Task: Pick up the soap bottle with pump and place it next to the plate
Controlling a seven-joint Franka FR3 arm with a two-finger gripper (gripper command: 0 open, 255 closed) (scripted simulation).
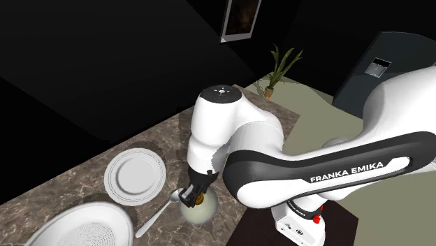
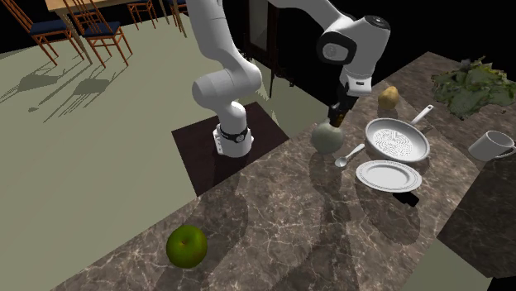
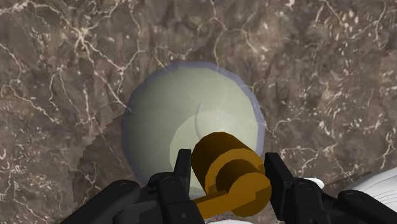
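The soap bottle (image 1: 199, 209) is a pale green, round-bodied bottle (image 2: 327, 138) with a brown-gold pump (image 3: 229, 175). It stays upright over the marble counter (image 2: 273, 215); I cannot tell whether its base touches. My black gripper (image 3: 229, 181) comes down from above, shut on the pump, with a finger (image 3: 182, 175) pressed against each side. The shoulder view has the gripper (image 1: 190, 193) just above the bottle. The white plate (image 1: 135, 176) lies to the shoulder view's left of the bottle. In the second exterior view the plate (image 2: 389, 175) is right of and nearer than the bottle.
A metal spoon (image 2: 349, 156) lies between bottle and plate. A perforated pan (image 2: 397, 139) sits behind the plate, with a brown fruit (image 2: 389, 97), leafy greens (image 2: 475, 81) and a mug (image 2: 494, 145) beyond. A green apple (image 2: 187, 245) lies far along the counter.
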